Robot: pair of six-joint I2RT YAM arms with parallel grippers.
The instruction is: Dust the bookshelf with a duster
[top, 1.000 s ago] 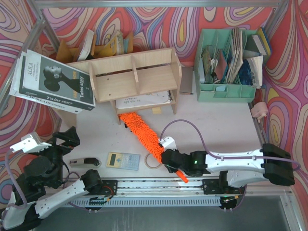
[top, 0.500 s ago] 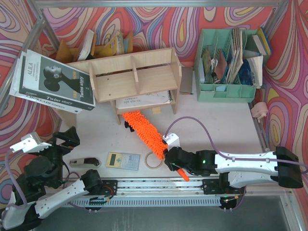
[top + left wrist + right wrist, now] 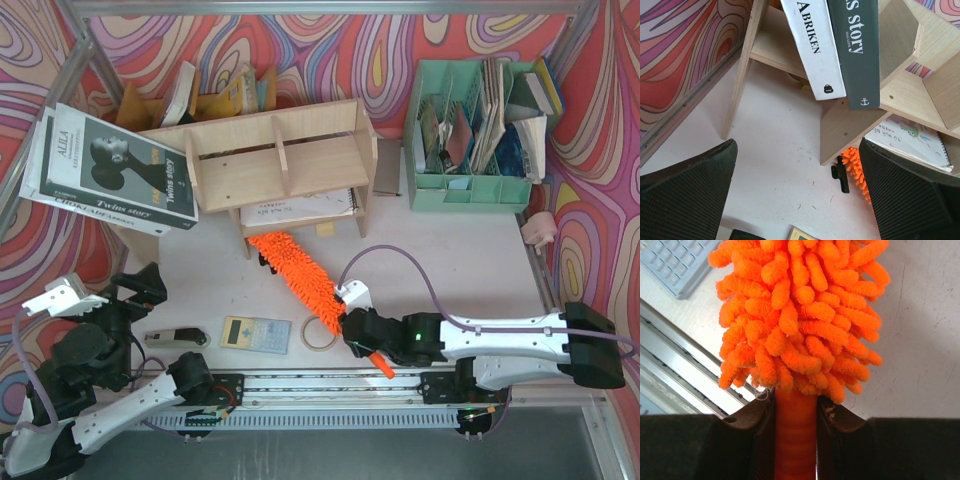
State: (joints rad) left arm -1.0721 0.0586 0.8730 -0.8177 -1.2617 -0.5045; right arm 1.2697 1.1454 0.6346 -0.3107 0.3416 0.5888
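The duster sits slantwise in front of the bookshelf. Its fluffy tip is right at the front edge of the bottom tier, towards the shelf's left leg, and the handle points away from the shelf. The right gripper is clamped on the handle just where the fluff ends. The left gripper hangs off the bookshelf's front-left, jaws spread wide, holding nothing. A calculator and a tape ring lie in front of the shelf too, beside the duster.
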